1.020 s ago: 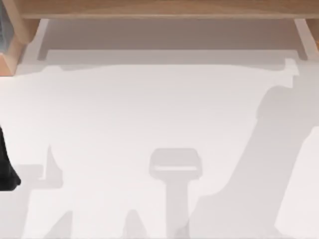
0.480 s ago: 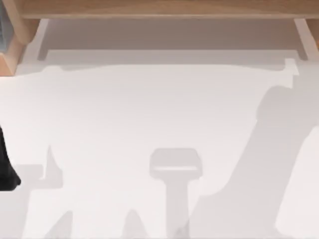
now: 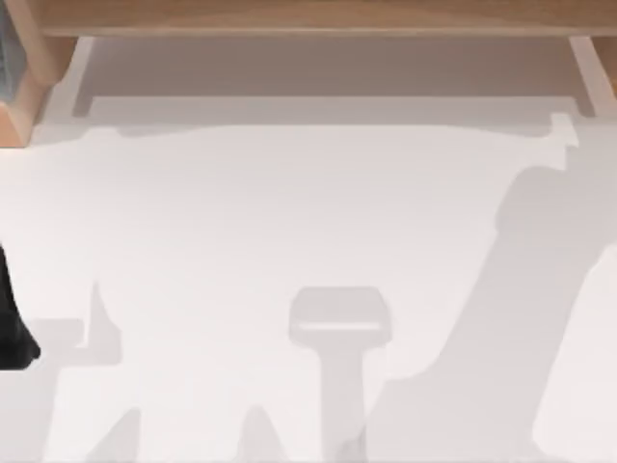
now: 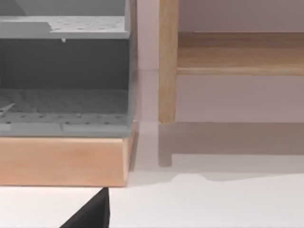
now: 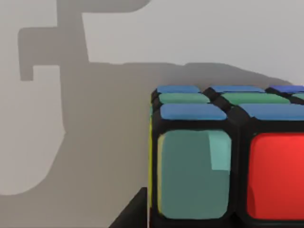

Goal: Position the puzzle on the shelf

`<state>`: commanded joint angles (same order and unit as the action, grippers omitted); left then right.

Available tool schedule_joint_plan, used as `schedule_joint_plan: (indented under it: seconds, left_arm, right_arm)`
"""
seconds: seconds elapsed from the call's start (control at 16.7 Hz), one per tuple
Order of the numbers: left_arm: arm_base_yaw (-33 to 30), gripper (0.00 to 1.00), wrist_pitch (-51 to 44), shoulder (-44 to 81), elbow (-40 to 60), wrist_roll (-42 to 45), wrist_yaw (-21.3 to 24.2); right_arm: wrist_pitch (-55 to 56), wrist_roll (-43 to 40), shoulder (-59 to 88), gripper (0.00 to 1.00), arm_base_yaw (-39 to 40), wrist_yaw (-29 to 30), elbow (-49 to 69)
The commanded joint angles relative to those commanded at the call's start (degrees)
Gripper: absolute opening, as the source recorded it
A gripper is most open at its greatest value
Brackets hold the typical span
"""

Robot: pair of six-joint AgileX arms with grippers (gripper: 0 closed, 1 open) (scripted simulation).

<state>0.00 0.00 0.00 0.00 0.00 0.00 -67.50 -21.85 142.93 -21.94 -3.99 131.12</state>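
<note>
The puzzle (image 5: 228, 161) looms close in the right wrist view, a black-framed cube with blue and green stickers on top, teal and red ones facing me and a yellow side. A dark finger (image 5: 135, 213) of my right gripper lies against its side, and the white tabletop with shadows is behind it. The shelf (image 3: 308, 17) is a long light-brown board along the far edge of the table, standing on wooden side supports (image 4: 167, 61). My left arm (image 3: 12, 328) is parked at the table's left edge, and a dark part of the left gripper (image 4: 92, 213) shows low in its wrist view.
A grey perforated rack (image 4: 61, 80) on a wooden base (image 4: 61, 161) stands beside the shelf's left support, at the far left corner (image 3: 14, 106) in the top view. Arm shadows fall across the white tabletop (image 3: 289, 212).
The right arm's shadow on the right side of the table has not moved. The left arm has not moved.
</note>
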Motion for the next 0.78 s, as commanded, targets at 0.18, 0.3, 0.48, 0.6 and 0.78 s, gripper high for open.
schedule_joint_plan:
  seconds: [0.18, 0.3, 0.48, 0.6, 0.78]
  left_arm:
    - [0.0, 1.0, 0.0, 0.0, 0.0, 0.0, 0.0]
    - [0.0, 1.0, 0.0, 0.0, 0.0, 0.0, 0.0]
    - [0.0, 1.0, 0.0, 0.0, 0.0, 0.0, 0.0]
    - [0.0, 1.0, 0.0, 0.0, 0.0, 0.0, 0.0]
    - [0.0, 1.0, 0.0, 0.0, 0.0, 0.0, 0.0]
  right_arm:
    - [-1.72, -0.24, -0.4, 0.0, 0.33, 1.78, 0.47]
    - [-4.67, -0.57, -1.64, 0.0, 1.09, 5.76, 1.03]
    - [-9.56, -1.29, -3.65, 0.0, 2.51, 12.79, 2.25]
    - [-12.39, -2.03, -4.28, 0.0, 3.85, 15.43, 3.15]
    - [-14.75, -3.34, -3.6, 0.0, 5.34, 16.04, 4.39]
